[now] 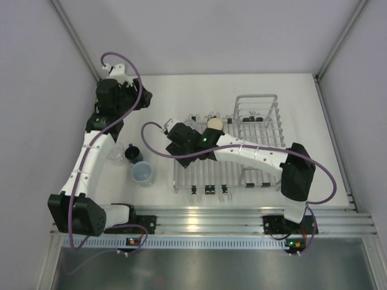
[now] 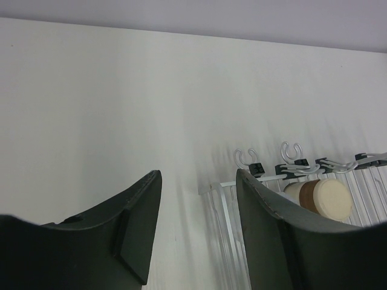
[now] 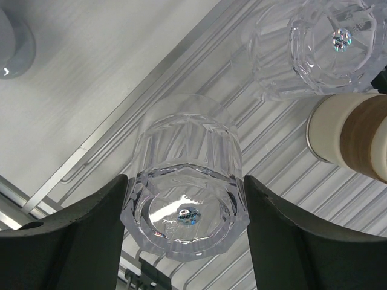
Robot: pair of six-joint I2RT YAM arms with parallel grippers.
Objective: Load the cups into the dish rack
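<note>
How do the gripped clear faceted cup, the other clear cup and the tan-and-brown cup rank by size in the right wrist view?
1. gripped clear faceted cup, nearest the camera.
2. other clear cup.
3. tan-and-brown cup; both cropped, so unsure.

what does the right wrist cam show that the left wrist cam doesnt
Only the right wrist view: the right gripper shut on a clear cup, base toward the camera, over the dish rack, with a second clear cup beyond it. Only the left wrist view: the left gripper open with nothing between its fingers, over the table. Both: the tan-and-brown cup on the dish rack.
</note>
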